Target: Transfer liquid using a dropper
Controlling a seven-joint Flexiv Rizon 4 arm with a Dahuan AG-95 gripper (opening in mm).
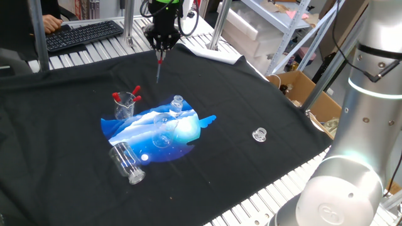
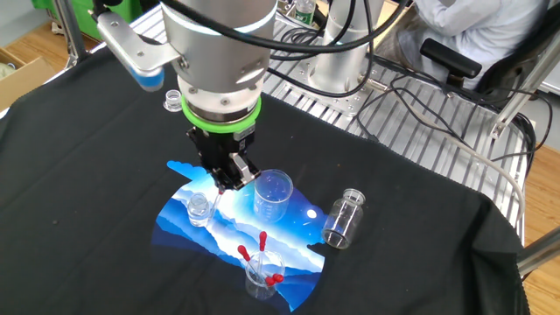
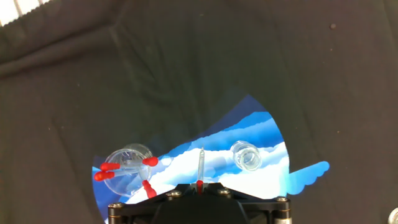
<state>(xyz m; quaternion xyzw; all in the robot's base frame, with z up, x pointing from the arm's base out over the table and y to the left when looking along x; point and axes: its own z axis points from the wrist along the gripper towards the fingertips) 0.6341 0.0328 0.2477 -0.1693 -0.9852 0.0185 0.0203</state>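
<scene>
Dropper (image 1: 158, 68), a slender clear tube with a small red rubber bulb, hangs tip down from the black two-finger hand (image 1: 161, 53), whose fingers are closed on the red bulb. It is in the air above the black cloth (image 1: 251, 94) covering the tabletop. Below, on a blue and white printed patch (image 2: 188, 229), stand a small clear glass bottle (image 3: 247, 155) and a clear beaker (image 2: 272, 194). A clear cup (image 3: 126, 169) nearby holds more red-bulbed droppers (image 3: 107, 172). A clear glass jar (image 2: 342, 220) lies on its side beside the patch.
</scene>
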